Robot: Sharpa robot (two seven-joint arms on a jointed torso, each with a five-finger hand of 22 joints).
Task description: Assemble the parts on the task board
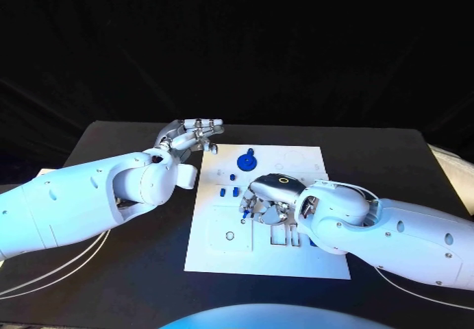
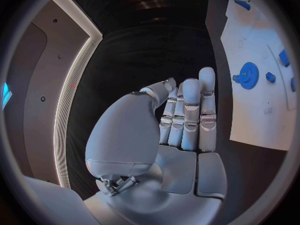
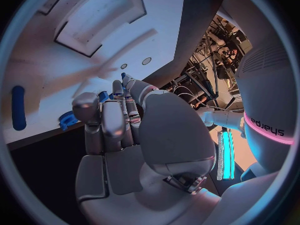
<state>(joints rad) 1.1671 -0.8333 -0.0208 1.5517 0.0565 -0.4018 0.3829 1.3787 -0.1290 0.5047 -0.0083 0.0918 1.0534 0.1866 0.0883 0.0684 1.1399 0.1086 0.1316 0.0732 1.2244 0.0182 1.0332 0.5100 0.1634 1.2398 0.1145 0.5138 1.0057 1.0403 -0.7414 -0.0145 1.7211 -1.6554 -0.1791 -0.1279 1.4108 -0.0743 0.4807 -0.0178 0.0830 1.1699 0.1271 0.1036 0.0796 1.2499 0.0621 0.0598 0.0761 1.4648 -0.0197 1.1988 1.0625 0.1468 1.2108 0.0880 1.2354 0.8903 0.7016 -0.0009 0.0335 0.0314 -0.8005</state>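
The white task board (image 1: 296, 260) lies in the middle of the black table. A blue gear (image 1: 247, 162) sits near its far edge, with small blue parts (image 1: 229, 192) just nearer on the left side. My right hand (image 1: 263, 203) hovers over the board's middle and pinches a small blue part (image 1: 244, 214) between thumb and fingers; in the right wrist view that part (image 3: 66, 120) peeks out beside the thumb of the hand (image 3: 115, 120). My left hand (image 1: 194, 133) floats by the board's far left corner, fingers straight, holding nothing (image 2: 184, 115). The left wrist view also shows the gear (image 2: 249, 75).
Empty slots (image 1: 283, 237) and a round hole (image 1: 229, 235) mark the board's near half. A blue peg (image 3: 19, 115) lies on the board (image 3: 56, 60) beyond my right hand. Bare black table (image 1: 129, 274) runs along both sides of the board.
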